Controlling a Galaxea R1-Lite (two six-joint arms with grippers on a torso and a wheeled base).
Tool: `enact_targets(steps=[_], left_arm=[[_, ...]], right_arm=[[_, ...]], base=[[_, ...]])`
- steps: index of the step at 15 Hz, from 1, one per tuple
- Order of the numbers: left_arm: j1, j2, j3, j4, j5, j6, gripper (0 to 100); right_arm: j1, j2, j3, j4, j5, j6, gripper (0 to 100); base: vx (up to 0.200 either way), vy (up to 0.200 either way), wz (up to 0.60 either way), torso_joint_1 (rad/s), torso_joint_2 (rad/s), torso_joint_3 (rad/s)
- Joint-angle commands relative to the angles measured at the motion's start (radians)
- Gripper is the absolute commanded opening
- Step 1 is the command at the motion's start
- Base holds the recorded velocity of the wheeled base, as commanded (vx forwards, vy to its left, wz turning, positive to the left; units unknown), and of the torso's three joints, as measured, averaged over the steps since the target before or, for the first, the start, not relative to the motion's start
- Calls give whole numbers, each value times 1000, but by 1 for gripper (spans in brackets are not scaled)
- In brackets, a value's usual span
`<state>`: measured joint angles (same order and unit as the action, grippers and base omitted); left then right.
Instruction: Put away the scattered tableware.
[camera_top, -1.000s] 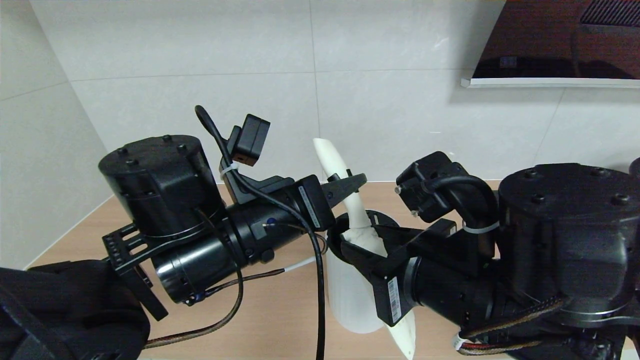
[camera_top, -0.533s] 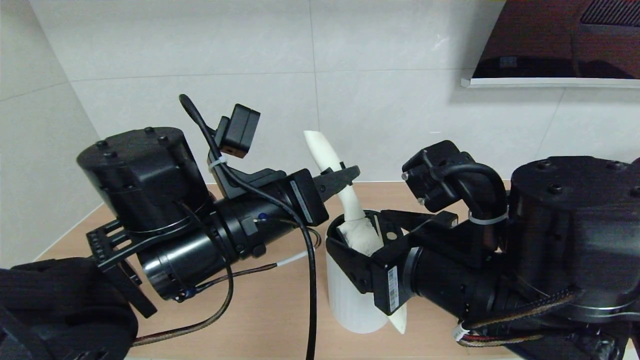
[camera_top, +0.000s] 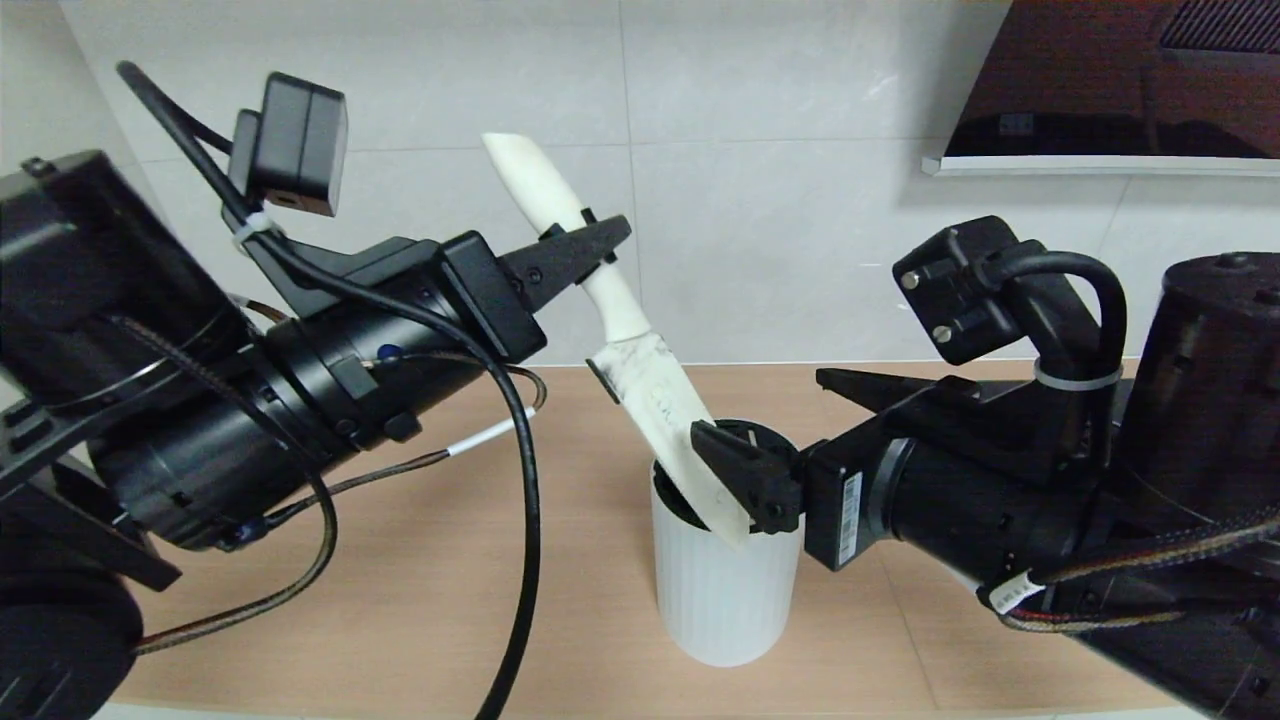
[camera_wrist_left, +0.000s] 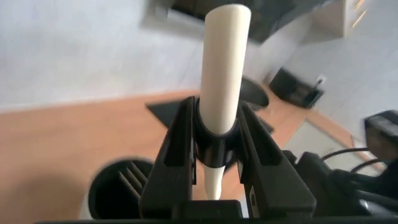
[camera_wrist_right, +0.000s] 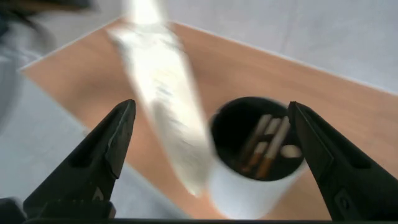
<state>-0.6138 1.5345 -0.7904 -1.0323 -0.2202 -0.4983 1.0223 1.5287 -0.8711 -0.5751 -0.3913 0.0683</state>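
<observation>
A white ribbed holder (camera_top: 720, 600) stands near the front edge of the bench (camera_top: 400, 560). It is the mark for everything else.

Level with its rim, on its right side, the right gripper (camera_top: 758, 405) is spread wide and grasps nothing.

Over the holder's mouth hangs the knife (camera_top: 650, 390), tilted, with its blade down and its handle leaning away to the left. The tip crosses the holder's rim on the near side. From the right wrist it looks to lie outside the mouth rather than in it, though the blade is blurred there.

Up and to the left of the holder, the left gripper (camera_top: 590, 250) is clenched on the knife's handle.

I judge the step in hand to be stowing the knife. The next move calls for bringing the tip over the opening, lowering it straight, and then letting go.

By count there is one knife, one holder and two grippers. A few sticks (camera_wrist_right: 264, 146) lie inside the holder, but their number is unclear.
</observation>
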Motion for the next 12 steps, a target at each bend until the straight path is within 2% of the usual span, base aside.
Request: enact_targets(steps=[1, 2, 4, 6, 7, 8, 9, 12], left_arm=[[13, -7, 7, -29, -13, 0, 0], [31, 0, 14, -104, -50, 1, 0], [42, 6, 30, -156, -87, 26, 0], [49, 59, 50, -201, -105, 204, 0], [46, 93, 59, -238, -105, 271, 0], [43, 121, 68, -288, -108, 302, 0], [42, 148, 69, -336, -110, 316, 0], [42, 185, 76, -371, -111, 353, 0]], right_arm=[[-10, -16, 1, 0, 0, -1, 100], [-16, -21, 1, 0, 0, -1, 100], [-28, -25, 1, 0, 2, -2, 100], [-51, -25, 0, -2, 2, -7, 100], [-56, -25, 0, -2, 2, -7, 100], [-57, -27, -2, -2, 2, -7, 100], [-57, -28, -2, -2, 2, -7, 100], [-70, -28, -2, -2, 2, -7, 100]], base=[[0, 0, 0, 0, 0, 0], [0, 0, 0, 0, 0, 0], [0, 0, 0, 0, 0, 0], [0, 0, 0, 0, 0, 0], [0, 0, 0, 0, 0, 0], [0, 0, 0, 0, 0, 0], [0, 0, 0, 0, 0, 0], [0, 0, 0, 0, 0, 0]])
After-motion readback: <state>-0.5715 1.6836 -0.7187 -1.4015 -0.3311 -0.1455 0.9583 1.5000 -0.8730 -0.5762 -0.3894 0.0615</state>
